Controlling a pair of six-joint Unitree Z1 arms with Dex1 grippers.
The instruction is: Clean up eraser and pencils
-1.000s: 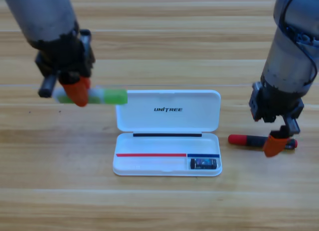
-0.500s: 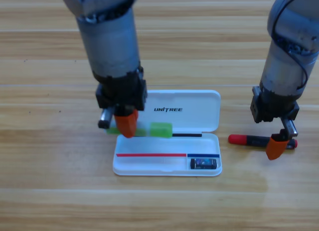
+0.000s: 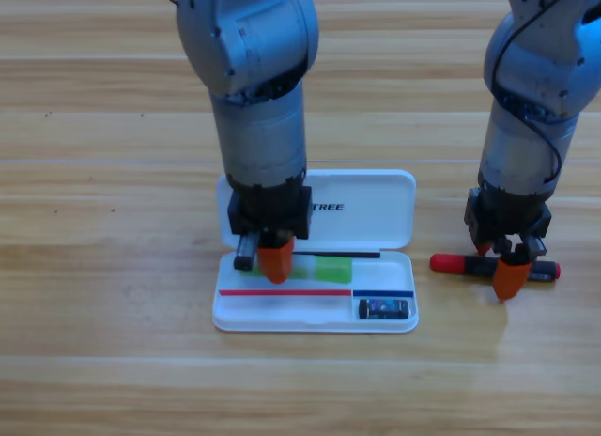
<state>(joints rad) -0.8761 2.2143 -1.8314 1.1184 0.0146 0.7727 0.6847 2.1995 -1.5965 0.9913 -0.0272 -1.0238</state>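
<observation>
orange-jawed left end effector [image 3: 272, 263]: points straight down over the upper tray of the white case [image 3: 315, 319], closed on the mint-white pencil [image 3: 324, 268]. that pencil lies level, running left to right along the top of the tray, its bright green end showing just right of the jaws; whether it touches the tray floor cannot be told.

left arm [image 3: 255, 88]: grey, comes down from the top edge at the middle-left and hides part of the open lid [image 3: 376, 210].

right end effector [image 3: 509, 274]: points down at the right of the case, one orange jaw tip showing over the middle of the red-and-black pencil [image 3: 493, 265]; whether its jaws are open or closed cannot be told, nor whether it touches the pencil.

red-and-black pencil: lies flat on the desk [image 3: 113, 361] just right of the case, red end toward the case, the other end past the jaw.

right arm [image 3: 531, 107]: grey, comes down from the upper right corner.

eraser [image 3: 383, 308]: small dark block with a blue label, in the lower right compartment of the case tray, apart from both end effectors.

white case: open, lid up and back, near the middle of the wooden desk.
</observation>
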